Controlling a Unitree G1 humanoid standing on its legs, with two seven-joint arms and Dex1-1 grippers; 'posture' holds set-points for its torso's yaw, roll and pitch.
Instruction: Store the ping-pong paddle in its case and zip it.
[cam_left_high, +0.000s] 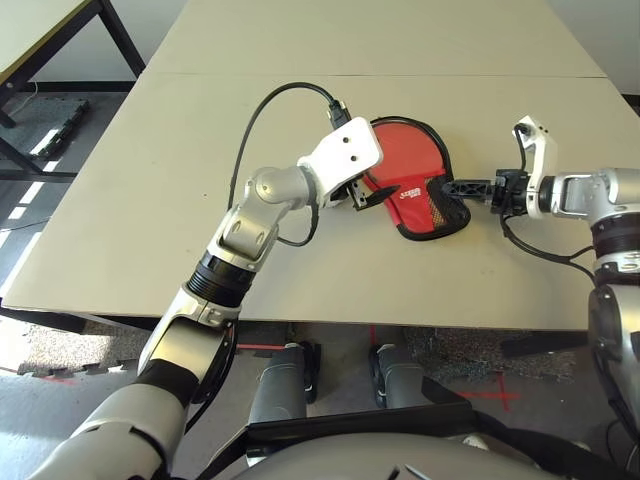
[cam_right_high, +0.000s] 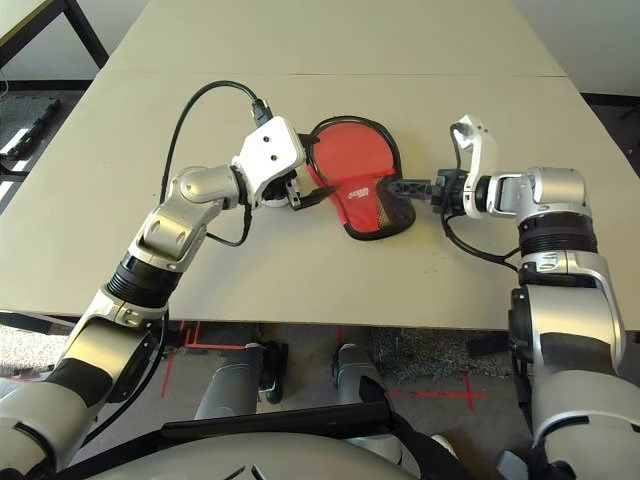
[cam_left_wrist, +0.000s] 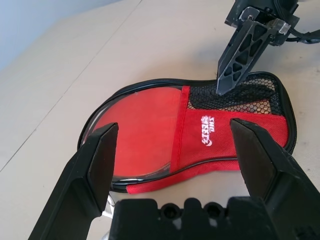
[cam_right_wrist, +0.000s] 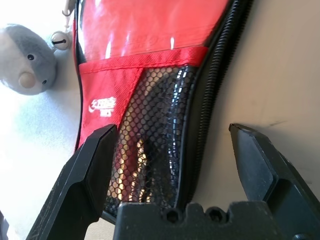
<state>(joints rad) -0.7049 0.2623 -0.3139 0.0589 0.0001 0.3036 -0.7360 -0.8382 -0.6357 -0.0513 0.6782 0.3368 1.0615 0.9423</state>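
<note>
The case (cam_left_high: 410, 195) lies flat on the table (cam_left_high: 150, 200), narrow mesh end toward the robot. The left gripper (cam_left_wrist: 172, 150), reaching nearly level, hovers at the case's left edge with jaws wide and empty. The right gripper (cam_right_wrist: 172, 160), angled downward, spreads wide over the case's mesh pocket (cam_right_wrist: 150, 145), gripping nothing. A small grey plush toy (cam_right_wrist: 25, 62) lies just beside the case.

The left gripper (cam_left_high: 358, 196) covers part of the left edge of the case (cam_left_high: 408, 176); the right wrist view crops the case's (cam_right_wrist: 150, 75) round end.
</note>
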